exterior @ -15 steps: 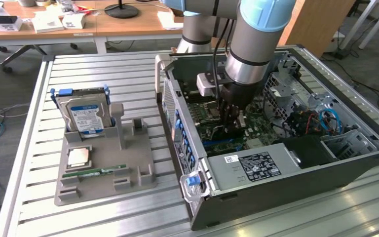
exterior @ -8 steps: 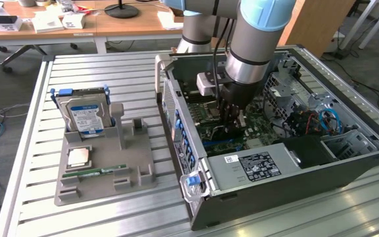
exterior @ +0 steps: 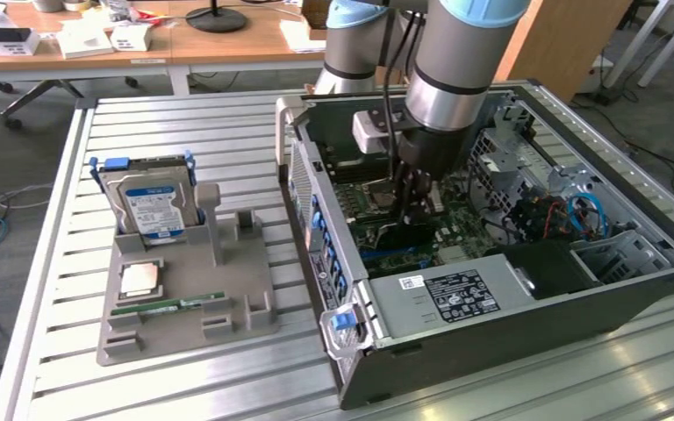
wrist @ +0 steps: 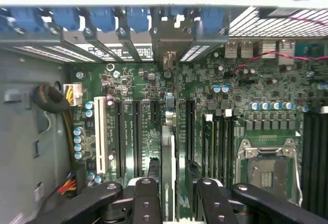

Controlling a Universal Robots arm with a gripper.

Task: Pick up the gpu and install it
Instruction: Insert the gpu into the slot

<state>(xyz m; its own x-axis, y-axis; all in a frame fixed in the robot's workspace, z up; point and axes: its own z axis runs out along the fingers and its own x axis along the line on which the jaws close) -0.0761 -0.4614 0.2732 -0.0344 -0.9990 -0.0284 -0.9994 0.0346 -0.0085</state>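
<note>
**GPU standing in its slot, fingers apart on either side**

On the exterior view's left, the grey holder (exterior: 185,289) keeps the hard drive (exterior: 150,203) upright at its far end, with the CPU (exterior: 140,279) and the RAM stick (exterior: 173,305) lying nearer; none of its stands shows a card. To the right sits the open case (exterior: 490,298), and the arm reaches down into it over the motherboard (exterior: 413,230).

In the wrist view the gpu (wrist: 169,147) stands edge-on in the board, its bracket (wrist: 170,42) lined up with the rear opening of the case. The gripper (wrist: 173,203) is open, its fingers (wrist: 147,201) on either side of the card with a gap showing, so the card looks let go. I judge the install nearly or fully done; whether the card is pressed fully home I cannot tell.

Around it: the white slot (wrist: 101,137), empty black slots, the CPU socket (wrist: 267,165). The power supply (exterior: 455,294) lies near the arm, nothing blocking.
</note>
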